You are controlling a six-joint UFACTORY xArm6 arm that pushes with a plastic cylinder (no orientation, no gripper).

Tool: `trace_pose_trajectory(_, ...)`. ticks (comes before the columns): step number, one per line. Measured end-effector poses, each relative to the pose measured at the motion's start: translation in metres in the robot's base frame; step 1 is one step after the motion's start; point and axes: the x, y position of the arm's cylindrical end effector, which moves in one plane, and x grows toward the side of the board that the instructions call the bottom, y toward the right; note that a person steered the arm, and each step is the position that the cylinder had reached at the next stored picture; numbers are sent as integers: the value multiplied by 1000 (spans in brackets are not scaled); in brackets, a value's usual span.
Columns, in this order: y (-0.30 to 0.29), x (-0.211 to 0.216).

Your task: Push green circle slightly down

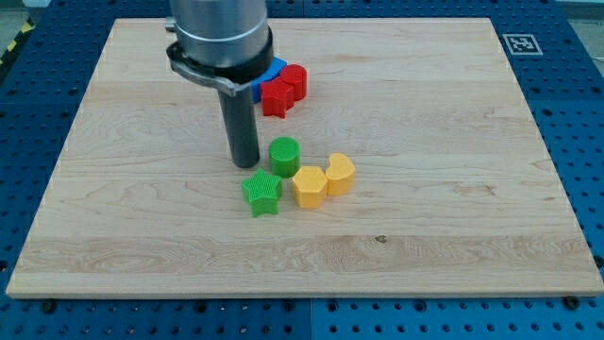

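The green circle [284, 155] sits near the board's middle. My tip [244, 164] stands on the board just to the view's left of it, a small gap apart. A green star [261, 193] lies just below the tip and below-left of the circle. A yellow hexagon [309, 186] lies below-right of the circle, close to it. A yellow heart-like block [340, 175] sits to the right of the hexagon, touching it.
A red star-like block [276, 97], a red round block [295, 81] and a blue block [272, 69], partly hidden by the arm, cluster near the view's top. The wooden board [453, 208] lies on a blue perforated table. A marker tag [520, 43] is at the top right corner.
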Motion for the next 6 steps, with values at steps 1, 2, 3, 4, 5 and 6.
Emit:
trace_pose_trajectory(1, 10, -25)
trace_pose_trajectory(2, 61, -25)
trace_pose_trajectory(3, 78, -25)
trace_pose_trajectory(4, 78, -24)
trace_pose_trajectory(5, 77, -12)
trace_pose_trajectory(6, 77, 7)
